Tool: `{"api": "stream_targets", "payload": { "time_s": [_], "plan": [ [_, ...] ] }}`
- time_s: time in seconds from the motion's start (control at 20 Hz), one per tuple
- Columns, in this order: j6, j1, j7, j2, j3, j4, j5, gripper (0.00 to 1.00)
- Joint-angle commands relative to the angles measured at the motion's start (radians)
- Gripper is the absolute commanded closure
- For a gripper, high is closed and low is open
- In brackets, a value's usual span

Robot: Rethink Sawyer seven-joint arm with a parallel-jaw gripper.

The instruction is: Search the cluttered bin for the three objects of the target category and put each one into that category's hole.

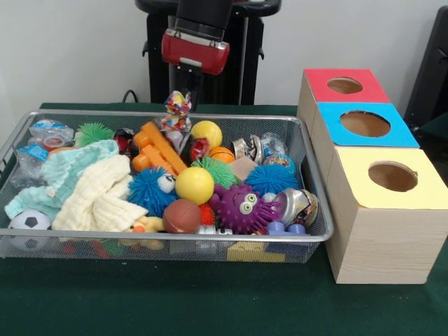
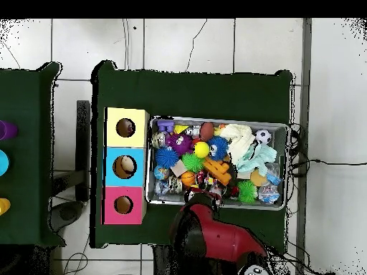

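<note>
The wire-mesh bin (image 1: 168, 239) lies on the green table, heaped with toys; it also shows in the overhead view (image 2: 218, 119). Three wooden boxes with round holes stand to its right: red top (image 1: 318, 80), blue top (image 1: 336, 133), yellow top (image 1: 364, 189). My gripper (image 1: 183, 89) hangs over the bin's far edge and looks shut on a multicoloured crinkly packet (image 1: 178, 108), held upright above the heap. In the overhead view the gripper (image 2: 203, 195) sits at the bin's near rim, near the middle of that rim.
In the bin lie a yellow ball (image 1: 194, 185), a purple spiky toy with eyes (image 1: 241, 208), a blue spiky ball (image 1: 149, 189), an orange plastic toy (image 1: 157, 148), folded cloths (image 1: 91, 185), a small football (image 1: 28, 222) and a brown ball (image 1: 181, 215).
</note>
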Motion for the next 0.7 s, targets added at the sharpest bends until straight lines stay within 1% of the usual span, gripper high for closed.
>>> {"api": "stream_targets", "payload": {
  "time_s": [0.05, 0.25, 0.45, 0.7],
  "plan": [
    [0.121, 0.099, 0.19, -0.056, 0.013, 0.025, 0.1, 1.0],
    [0.148, 0.122, 0.193, -0.081, 0.005, 0.039, 0.122, 1.0],
    [0.15, 0.122, 0.199, -0.08, 0.021, 0.046, 0.137, 1.0],
    [0.176, 0.124, 0.205, -0.107, 0.037, 0.056, 0.167, 1.0]
  ]
}}
